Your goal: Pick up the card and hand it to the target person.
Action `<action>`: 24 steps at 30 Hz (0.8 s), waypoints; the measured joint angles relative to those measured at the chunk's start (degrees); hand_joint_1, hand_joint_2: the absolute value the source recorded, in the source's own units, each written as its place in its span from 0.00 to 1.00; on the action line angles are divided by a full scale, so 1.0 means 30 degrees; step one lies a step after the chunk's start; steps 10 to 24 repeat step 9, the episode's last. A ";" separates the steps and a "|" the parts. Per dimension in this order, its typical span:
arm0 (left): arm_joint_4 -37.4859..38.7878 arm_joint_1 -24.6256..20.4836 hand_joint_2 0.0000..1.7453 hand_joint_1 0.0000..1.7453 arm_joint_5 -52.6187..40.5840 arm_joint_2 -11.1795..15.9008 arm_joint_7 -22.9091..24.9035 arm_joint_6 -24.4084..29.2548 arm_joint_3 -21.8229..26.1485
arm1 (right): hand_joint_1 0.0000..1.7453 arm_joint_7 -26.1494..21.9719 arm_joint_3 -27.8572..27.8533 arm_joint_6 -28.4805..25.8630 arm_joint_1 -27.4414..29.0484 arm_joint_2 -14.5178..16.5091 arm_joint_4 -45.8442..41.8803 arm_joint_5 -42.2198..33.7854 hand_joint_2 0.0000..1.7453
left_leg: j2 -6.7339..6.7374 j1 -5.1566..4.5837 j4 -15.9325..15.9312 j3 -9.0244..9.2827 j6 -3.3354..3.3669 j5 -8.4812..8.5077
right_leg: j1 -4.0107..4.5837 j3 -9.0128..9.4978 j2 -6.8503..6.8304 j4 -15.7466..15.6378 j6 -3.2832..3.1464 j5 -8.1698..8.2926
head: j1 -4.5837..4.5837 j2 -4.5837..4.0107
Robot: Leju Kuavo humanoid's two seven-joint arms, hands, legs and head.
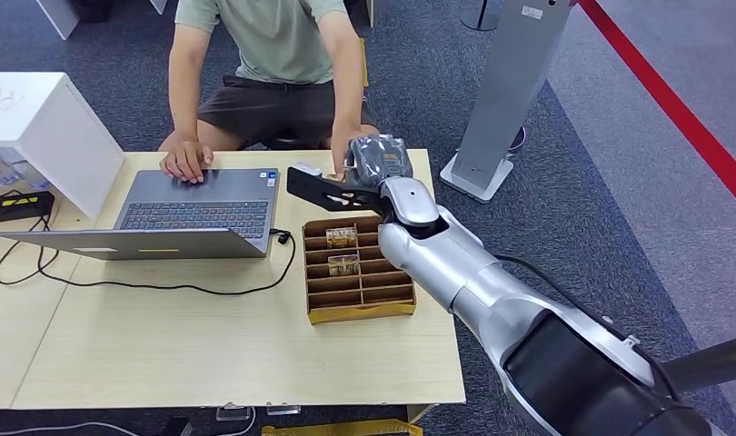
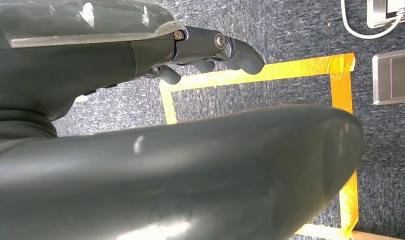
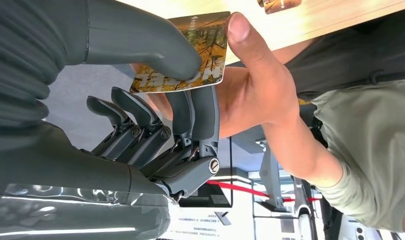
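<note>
Head view, right hand: right hand (image 1: 375, 163) reaches over the far edge of the wooden table (image 1: 164, 345), toward the seated person (image 1: 264, 54); dark fingers point toward the laptop side, with a pale edge, probably the card, at their tips (image 1: 303, 170), too small to be sure.
Head view, person: sits behind the table in a green shirt; one hand (image 1: 184, 162) rests on the laptop (image 1: 196, 204), the other arm comes down to the robot's hand.
Head view, table: holds an open grey laptop, a black cable (image 1: 164, 286) looping in front of it, and a cardboard divider box (image 1: 355, 272) with two cards standing in its slots (image 1: 342, 238).
Head view, surroundings: white box (image 1: 46, 127) at the table's left end; grey stand (image 1: 505, 100) and red barrier belt (image 1: 673, 109) off to the right.

Left wrist view, left hand: left hand (image 2: 210, 50) hangs above blue carpet, fingers nearly straight, nothing seen in them.
Left wrist view, floor: yellow tape outline (image 2: 270, 72) on the carpet.

Right wrist view, card: hotel card (image 3: 188, 55) with an autumn picture, pinched between the grey thumb (image 3: 140, 45) and the dark fingers (image 3: 200, 115) of the right hand.
Right wrist view, person's hand: person's hand (image 3: 250, 85) touches the card's far edge, thumb on top, palm beneath.
</note>
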 joint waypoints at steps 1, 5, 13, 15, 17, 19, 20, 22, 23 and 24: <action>0.0000 0.0001 0.00 0.00 0.0002 0.0000 0.0000 -0.0016 -0.0002 | 0.00 0.0007 0.0004 -0.0020 -0.0003 0.0015 0.0082 0.0007 1.00 | 0.0000 0.0000 0.0000 0.0000 0.0000 0.0000 | 0.0000 0.0000 0.0000 0.0000 0.0000 0.0000 | 0.0000 0.0000; 0.0000 0.0009 0.00 0.00 -0.0047 0.0004 0.0038 -0.0080 -0.0044 | 0.00 0.0009 0.0015 -0.0113 -0.0049 0.0049 0.0370 0.0024 1.00 | -0.0001 0.0000 0.0000 0.0000 0.0000 0.0000 | 0.0000 0.0000 0.0001 0.0000 0.0000 0.0000 | 0.0009 0.0000; 0.0000 0.0017 0.00 0.00 -0.0020 0.0007 0.0109 -0.0052 -0.0145 | 0.00 0.0009 0.0016 -0.0194 -0.0078 0.0105 0.0516 0.0030 1.00 | 0.0000 0.0000 0.0000 0.0001 0.0000 0.0000 | 0.0000 -0.0001 0.0002 0.0000 0.0000 0.0000 | -0.0004 0.0000; 0.0000 0.0017 0.00 0.00 -0.0020 0.0007 0.0109 -0.0052 -0.0145 | 0.00 0.0009 0.0016 -0.0194 -0.0078 0.0105 0.0516 0.0030 1.00 | 0.0000 0.0000 0.0000 0.0001 0.0000 0.0000 | 0.0000 -0.0001 0.0002 0.0000 0.0000 0.0000 | -0.0004 0.0000; 0.0000 0.0017 0.00 0.00 -0.0020 0.0007 0.0109 -0.0052 -0.0145 | 0.00 0.0009 0.0016 -0.0194 -0.0078 0.0105 0.0516 0.0030 1.00 | 0.0000 0.0000 0.0000 0.0001 0.0000 0.0000 | 0.0000 -0.0001 0.0002 0.0000 0.0000 0.0000 | -0.0004 0.0000; 0.0000 0.0017 0.00 0.00 -0.0020 0.0007 0.0109 -0.0052 -0.0145 | 0.00 0.0009 0.0016 -0.0194 -0.0078 0.0105 0.0516 0.0030 1.00 | 0.0000 0.0000 0.0000 0.0001 0.0000 0.0000 | 0.0000 -0.0001 0.0002 0.0000 0.0000 0.0000 | -0.0004 0.0000; 0.0000 0.0017 0.00 0.00 -0.0020 0.0007 0.0109 -0.0052 -0.0145 | 0.00 0.0009 0.0016 -0.0194 -0.0078 0.0105 0.0516 0.0030 1.00 | 0.0000 0.0000 0.0000 0.0001 0.0000 0.0000 | 0.0000 -0.0001 0.0002 0.0000 0.0000 0.0000 | -0.0004 0.0000; 0.0000 0.0017 0.00 0.00 -0.0020 0.0007 0.0109 -0.0052 -0.0145 | 0.00 0.0009 0.0016 -0.0194 -0.0078 0.0105 0.0516 0.0030 1.00 | 0.0000 0.0000 0.0000 0.0001 0.0000 0.0000 | 0.0000 -0.0001 0.0002 0.0000 0.0000 0.0000 | -0.0004 0.0000; 0.0000 0.0017 0.00 0.00 -0.0020 0.0007 0.0109 -0.0052 -0.0145 | 0.00 0.0009 0.0016 -0.0194 -0.0078 0.0105 0.0516 0.0030 1.00 | 0.0000 0.0000 0.0000 0.0001 0.0000 0.0000 | 0.0000 -0.0001 0.0002 0.0000 0.0000 0.0000 | -0.0004 0.0000; 0.0000 0.0017 0.00 0.00 -0.0020 0.0007 0.0109 -0.0052 -0.0145 | 0.00 0.0009 0.0016 -0.0194 -0.0078 0.0105 0.0516 0.0030 1.00 | 0.0000 0.0000 0.0000 0.0001 0.0000 0.0000 | 0.0000 -0.0001 0.0002 0.0000 0.0000 0.0000 | -0.0004 0.0000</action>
